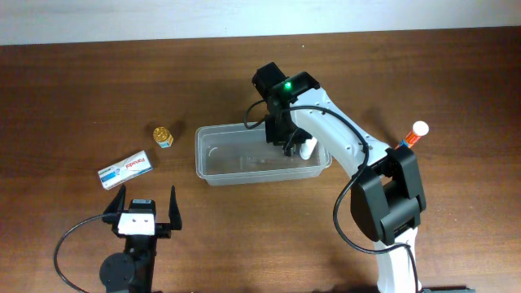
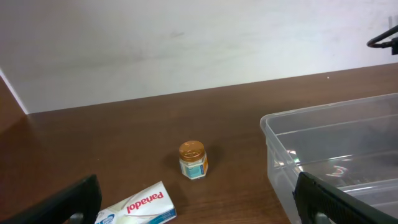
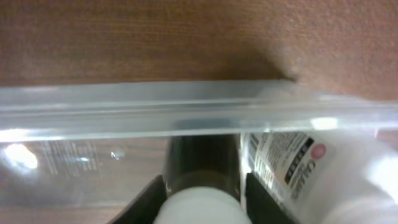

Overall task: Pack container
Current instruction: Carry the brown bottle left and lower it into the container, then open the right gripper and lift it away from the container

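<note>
Two arms work at a brown wooden worktop (image 1: pixel 73 98). The clear plastic container (image 1: pixel 232 163) lies near the middle of the worktop, with its long side running left to right. The right arm reaches over the far rim, and the right claw (image 1: pixel 287 146) points down inside the container, near its right end.

In the right wrist view, the two fingers (image 3: pixel 149 199) stand on both sides of a dark bottle with a white end (image 3: pixel 202 162), very close to it. I cannot tell if they press on it or have let it go. Just beside it, on the right, a white bottle with a printed label (image 3: pixel 292 168) lies inside the container.

The left claw (image 1: pixel 146 197) is spread wide with nothing between its fingers. It is near the front edge of the worktop, well apart from the container.

One white and blue Panadol box (image 1: pixel 126 168) lies flat on the worktop, to the left of the container. A small jar with a gold lid (image 1: pixel 164 136) stands upright between the box and the container and touches neither of them. Far to the right, beside the forearm of the right arm, stands a thin tube with an orange body and a white end (image 1: pixel 413 134).
</note>
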`<state>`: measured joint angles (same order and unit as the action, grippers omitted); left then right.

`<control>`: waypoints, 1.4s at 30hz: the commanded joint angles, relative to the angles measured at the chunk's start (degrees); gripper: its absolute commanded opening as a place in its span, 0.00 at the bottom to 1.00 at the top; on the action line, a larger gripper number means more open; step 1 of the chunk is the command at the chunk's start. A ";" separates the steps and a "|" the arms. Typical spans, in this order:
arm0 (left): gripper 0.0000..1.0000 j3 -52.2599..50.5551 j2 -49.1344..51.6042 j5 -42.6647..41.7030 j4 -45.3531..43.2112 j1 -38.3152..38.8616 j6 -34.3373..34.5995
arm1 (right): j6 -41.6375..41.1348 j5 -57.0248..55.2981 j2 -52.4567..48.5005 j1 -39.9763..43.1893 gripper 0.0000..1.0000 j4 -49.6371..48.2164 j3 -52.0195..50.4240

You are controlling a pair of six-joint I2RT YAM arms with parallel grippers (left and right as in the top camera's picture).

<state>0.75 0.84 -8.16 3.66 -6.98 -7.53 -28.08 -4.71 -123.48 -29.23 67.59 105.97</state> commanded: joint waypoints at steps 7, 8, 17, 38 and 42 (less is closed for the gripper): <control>0.99 -0.26 -0.50 0.02 0.24 0.07 -0.74 | -0.98 0.44 1.29 0.07 0.35 -0.15 -0.07; 0.99 -0.26 -0.50 0.02 0.24 0.07 -0.74 | -0.98 0.44 1.29 0.07 0.35 -0.15 -0.07; 0.99 -0.26 -0.50 0.02 0.24 0.07 -0.74 | 0.11 0.37 2.36 0.07 0.35 2.14 3.10; 0.99 -0.26 -0.48 0.02 0.24 0.07 -0.74 | 4.28 -1.64 13.62 7.74 0.40 21.05 23.47; 0.99 -0.26 -0.50 0.02 0.24 0.07 -0.74 | 4.28 -4.70 14.40 11.93 0.40 25.24 23.47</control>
<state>0.75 0.84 -8.16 3.68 -6.98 -7.53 -24.45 -6.26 -110.72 -19.55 91.74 128.70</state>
